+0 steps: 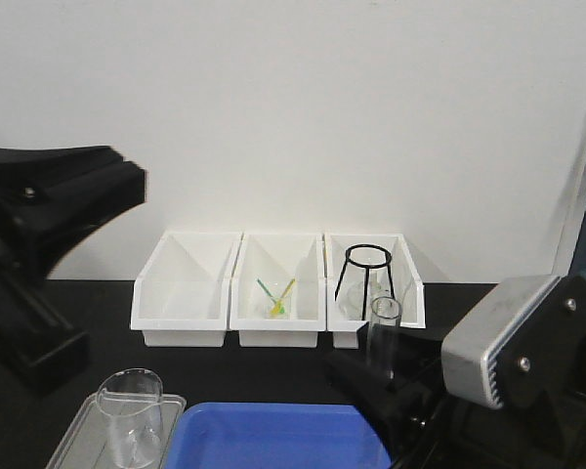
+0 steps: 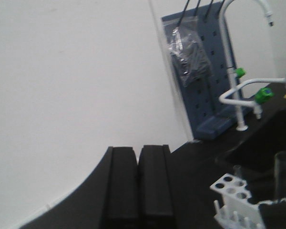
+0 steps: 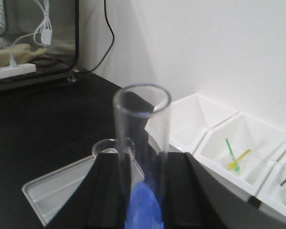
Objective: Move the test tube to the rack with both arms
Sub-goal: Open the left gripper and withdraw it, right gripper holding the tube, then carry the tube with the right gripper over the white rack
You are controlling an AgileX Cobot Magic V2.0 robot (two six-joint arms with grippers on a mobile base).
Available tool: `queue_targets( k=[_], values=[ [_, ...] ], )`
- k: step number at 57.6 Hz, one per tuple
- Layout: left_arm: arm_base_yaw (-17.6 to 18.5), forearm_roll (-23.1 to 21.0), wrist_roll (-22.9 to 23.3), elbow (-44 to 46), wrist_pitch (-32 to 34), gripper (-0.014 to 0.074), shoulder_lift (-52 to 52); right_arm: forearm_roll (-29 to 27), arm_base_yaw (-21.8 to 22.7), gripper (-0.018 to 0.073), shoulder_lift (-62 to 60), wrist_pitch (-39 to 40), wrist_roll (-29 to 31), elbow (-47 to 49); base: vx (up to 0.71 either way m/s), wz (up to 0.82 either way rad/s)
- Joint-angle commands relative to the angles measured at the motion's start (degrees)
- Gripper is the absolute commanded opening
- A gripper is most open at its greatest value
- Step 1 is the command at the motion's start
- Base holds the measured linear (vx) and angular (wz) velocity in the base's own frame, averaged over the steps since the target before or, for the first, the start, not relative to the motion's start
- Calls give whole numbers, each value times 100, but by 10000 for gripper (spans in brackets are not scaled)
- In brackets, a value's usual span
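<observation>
My right gripper (image 3: 142, 191) is shut on the test tube (image 3: 142, 124), a clear glass tube held upright between the black fingers, its open rim on top. In the front view the tube (image 1: 384, 327) rises from the right gripper (image 1: 389, 383) at the lower right, above the blue tray's right end. My left gripper (image 2: 139, 186) is shut and empty, its two fingers pressed together. The white rack (image 2: 232, 190) with round holes and pegs stands to its lower right. The left arm (image 1: 49, 195) is raised at the far left.
Three white bins (image 1: 186, 293) line the back; the middle one holds green and yellow sticks (image 1: 276, 296), the right one a black wire stand (image 1: 366, 274). A blue tray (image 1: 273, 435) and a clear tray with a beaker (image 1: 132, 415) sit in front. A sink and faucet (image 2: 238, 90) are beyond the rack.
</observation>
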State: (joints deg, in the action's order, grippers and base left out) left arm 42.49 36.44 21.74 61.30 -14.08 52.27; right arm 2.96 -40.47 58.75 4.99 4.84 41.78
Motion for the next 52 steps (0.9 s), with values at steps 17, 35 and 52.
queue_targets(
  k=[17,35,52],
  values=[
    [-52,297,-7,186,-1051,-7,-644,38,2482,-8,-58,230,176,204,0,0],
    [-52,297,-7,186,-1090,-7,-639,38,3684,-8,536,2379,-28,-698,0,0],
    [-52,321,-7,186,-1065,-7,-634,138,3695,-8,1376,4148,-334,-1324,0,0]
  ],
)
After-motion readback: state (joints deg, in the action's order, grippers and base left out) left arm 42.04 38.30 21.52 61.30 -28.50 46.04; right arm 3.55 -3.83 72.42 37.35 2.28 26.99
